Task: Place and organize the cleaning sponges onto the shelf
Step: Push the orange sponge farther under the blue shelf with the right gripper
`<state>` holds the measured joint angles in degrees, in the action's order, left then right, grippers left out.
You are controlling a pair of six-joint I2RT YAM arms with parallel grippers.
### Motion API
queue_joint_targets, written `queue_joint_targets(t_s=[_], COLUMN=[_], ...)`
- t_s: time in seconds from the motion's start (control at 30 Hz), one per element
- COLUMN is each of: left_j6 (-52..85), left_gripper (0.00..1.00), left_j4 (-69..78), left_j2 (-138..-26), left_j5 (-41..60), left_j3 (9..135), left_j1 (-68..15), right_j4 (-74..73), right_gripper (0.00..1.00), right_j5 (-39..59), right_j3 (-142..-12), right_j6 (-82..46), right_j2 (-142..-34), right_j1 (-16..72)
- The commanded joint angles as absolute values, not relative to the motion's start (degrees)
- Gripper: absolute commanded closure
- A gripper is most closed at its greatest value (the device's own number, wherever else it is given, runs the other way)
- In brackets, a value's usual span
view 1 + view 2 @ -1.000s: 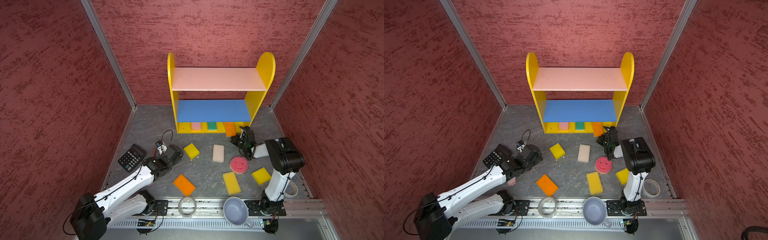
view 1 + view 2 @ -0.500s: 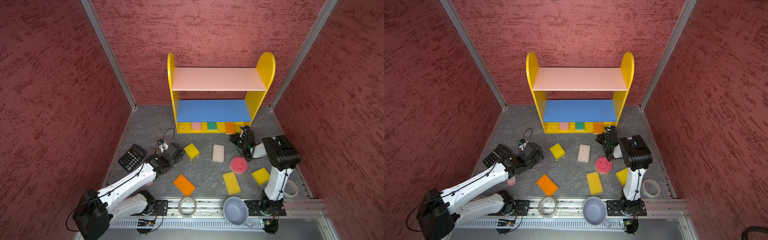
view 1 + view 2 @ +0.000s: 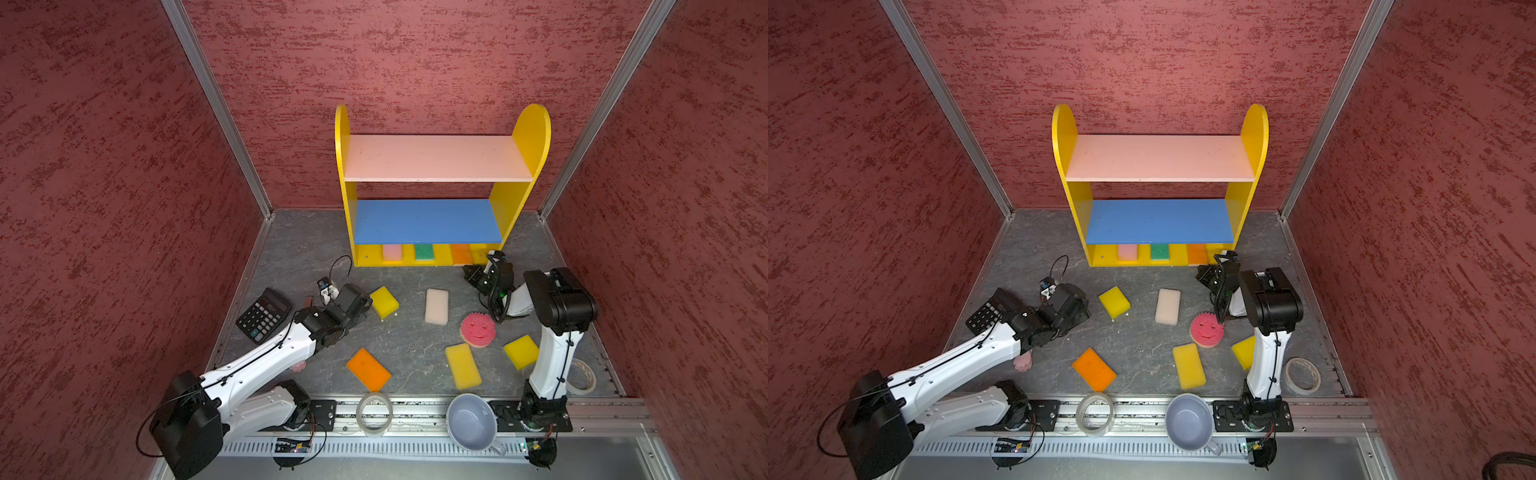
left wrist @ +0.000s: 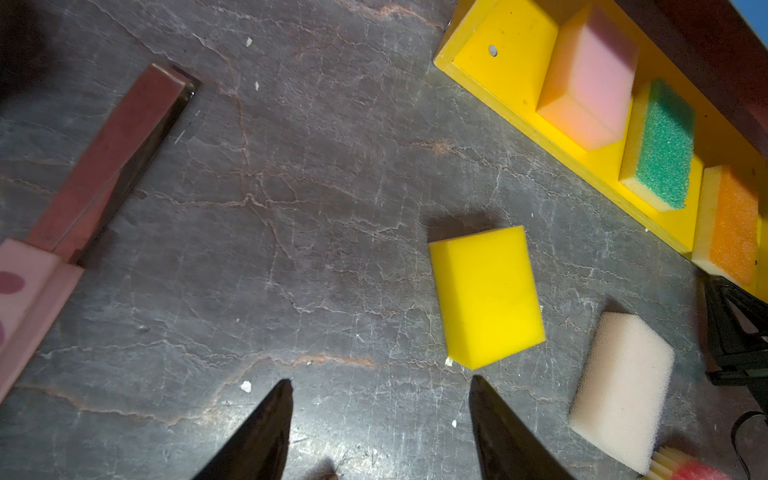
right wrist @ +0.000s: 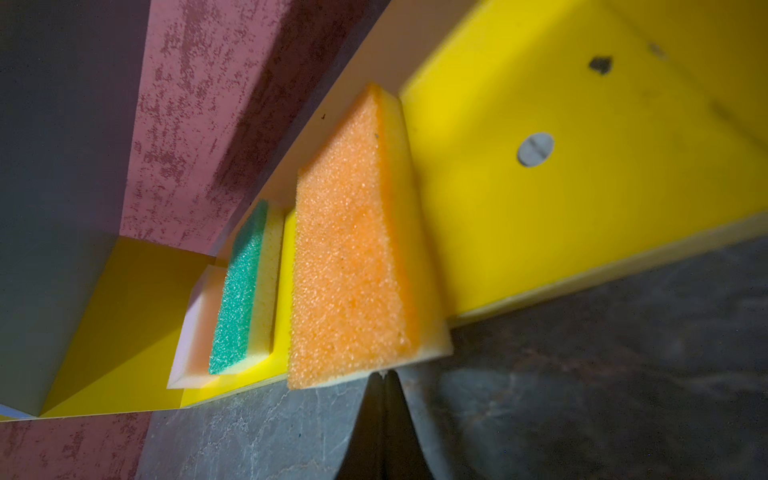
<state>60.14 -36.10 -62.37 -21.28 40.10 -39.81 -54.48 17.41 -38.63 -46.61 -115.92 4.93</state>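
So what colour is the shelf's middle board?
The middle board is blue, clearest in a top view.

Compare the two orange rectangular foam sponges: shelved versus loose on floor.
Place: the shelved orange foam sponge sits on the yellow shelf base; the loose orange foam sponge lies on the floor. Pose: shelved one square to the shelf, loose one diagonal. Both lie flat.

I see the shelf [image 3: 534, 133] standing upright against the back wall. On its yellow base a pink sponge [image 3: 391, 252], a green-topped sponge [image 3: 424, 252] and an orange-topped sponge [image 3: 461, 253] lie side by side, and the orange-topped one overhangs the front edge. Flat on the floor in front lie a small yellow sponge [image 3: 384, 301], a white sponge [image 3: 436, 306], a round smiley sponge [image 3: 477, 329], a long yellow sponge [image 3: 462, 365] just beside it, a tilted yellow sponge [image 3: 520, 351] and an orange sponge [image 3: 368, 369].
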Motion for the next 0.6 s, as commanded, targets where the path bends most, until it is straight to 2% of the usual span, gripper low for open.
queue_joint_targets(t_s=[0.0,0.57], left_j6=[59.95,60.42], left_gripper=[0.33,0.33], left_j4=[-35.98,-35.86], left_j2=[-62.4,-63.16], left_j5=[-21.46,-21.71], left_j3=[40.98,40.87], left_j1=[-39.9,-40.34], right_j4=[-55.22,-55.06], right_gripper=[0.98,0.97], right_j5=[18.63,20.04], right_j3=[-38.71,-41.51], right_j6=[-48.65,-50.4], right_j2=[-118.99,-121.72], right_j1=[4.23,4.13])
